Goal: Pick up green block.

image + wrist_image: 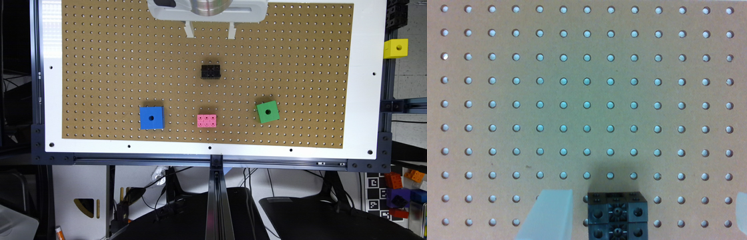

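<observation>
The tool (210, 30) hangs wide open, holding nothing. The green block (268, 112) sits turned on the pegboard (100, 66), far away. Fingers might bump its corners and push it away.

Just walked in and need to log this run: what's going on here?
A single robot arm is set to pick up the green block, but nothing is held yet. The gripper sits at the far edge of the brown pegboard, open and empty. In the exterior view the green block lies untouched toward the right, with a small pink block and a blue cube in a row to its left. A black block sits nearest the gripper.
</observation>
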